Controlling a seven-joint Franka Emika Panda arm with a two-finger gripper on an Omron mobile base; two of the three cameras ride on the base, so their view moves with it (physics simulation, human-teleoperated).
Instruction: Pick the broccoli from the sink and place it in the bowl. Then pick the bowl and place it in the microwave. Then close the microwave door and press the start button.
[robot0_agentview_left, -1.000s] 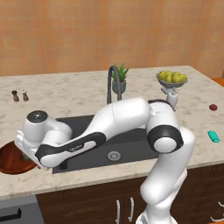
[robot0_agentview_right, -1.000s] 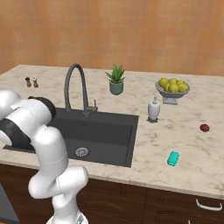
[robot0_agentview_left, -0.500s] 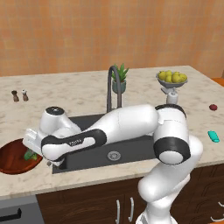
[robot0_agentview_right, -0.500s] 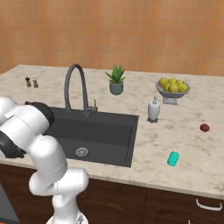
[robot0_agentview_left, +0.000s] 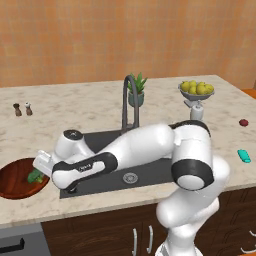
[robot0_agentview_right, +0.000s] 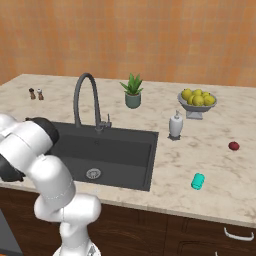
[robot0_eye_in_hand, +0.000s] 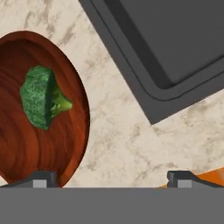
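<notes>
My gripper (robot0_eye_in_hand: 112, 177) stands with its jaws fully apart and holds nothing, above the pale marble tabletop (robot0_eye_in_hand: 127, 131) between the wide reddish-brown wooden bowl (robot0_eye_in_hand: 26, 157) and the dark-grey rectangular sink (robot0_eye_in_hand: 175, 48). In my hand view the small lumpy dark-green broccoli (robot0_eye_in_hand: 41, 97) lies inside the bowl at about nine o'clock, clear of the rim. The sink corner sits just right of the centre.

I judge the next job is grasping the bowl. Its rim is thin and sloped, so a shallow pinch could slip and tip it, rolling the broccoli out. One fingertip (robot0_eye_in_hand: 41, 178) sits over the bowl's edge; descending carelessly could knock the bowl along the tabletop.
</notes>
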